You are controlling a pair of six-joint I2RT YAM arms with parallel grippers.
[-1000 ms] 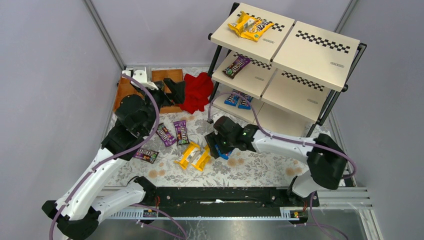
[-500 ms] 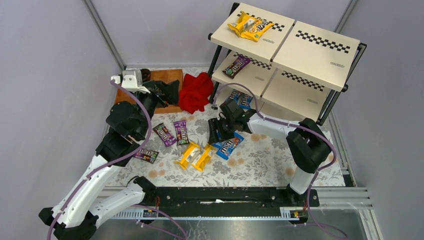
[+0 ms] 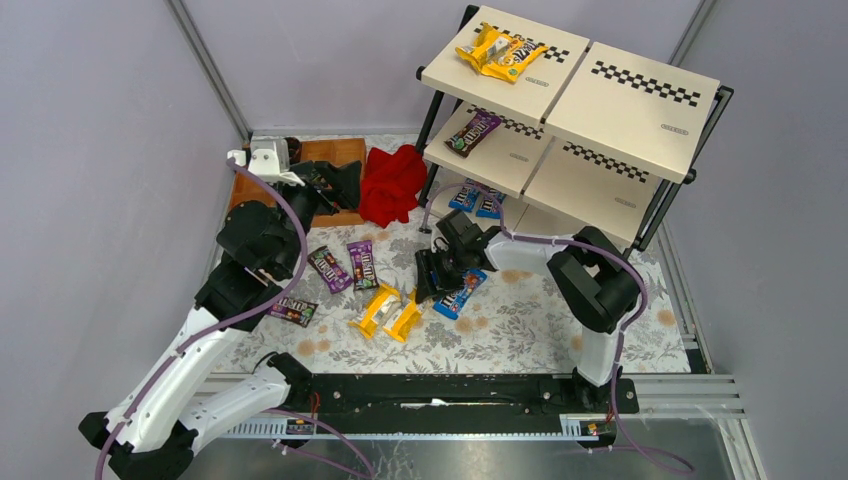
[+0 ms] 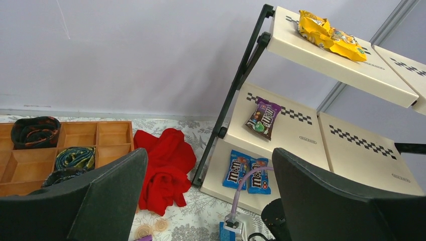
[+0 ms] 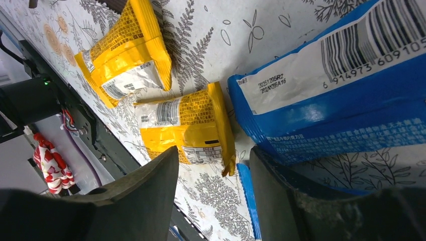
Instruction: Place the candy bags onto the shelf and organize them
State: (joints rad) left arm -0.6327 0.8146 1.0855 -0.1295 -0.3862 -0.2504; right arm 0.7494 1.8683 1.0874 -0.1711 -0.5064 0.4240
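shelf point(image 3: 640, 110) stands at the upper right of the overhead view, and its left-hand boards carry packets. two yellow candy bags point(image 3: 500, 52) lie crumpled together on the top board, one purple bag point(image 3: 473, 132) is on the middle board, and two blue bags point(image 3: 464, 196) sit side by side on the bottom board.

a wooden tray point(image 3: 335, 152) lies at the upper left, just beside a red cloth point(image 3: 390, 185). in the left wrist view one compartment holds a dark rolled band point(image 4: 35, 131) and another a greenish one point(image 4: 75, 156); what these are cannot be told.

on the flowered surface point(image 3: 530, 330) in mid frame lie seven more packets. a dark brown bag point(image 3: 293, 310) is furthest left, then come two loose purple bags point(image 3: 362, 264), two loose yellow bags point(image 3: 378, 310) touching each other, and two loose blue bags point(image 3: 458, 292) to their right.

the right gripper point(image 3: 428, 275) hangs low over the surface just left of one loose blue bag. its wrist view shows the fingers point(image 5: 140, 201) parted, with a thin blue edge and bare pattern in the gap and nothing clamped.

the left gripper point(image 4: 208, 160) is raised near the tray and faces the shelf. its fingers are spread wide and hold nothing.
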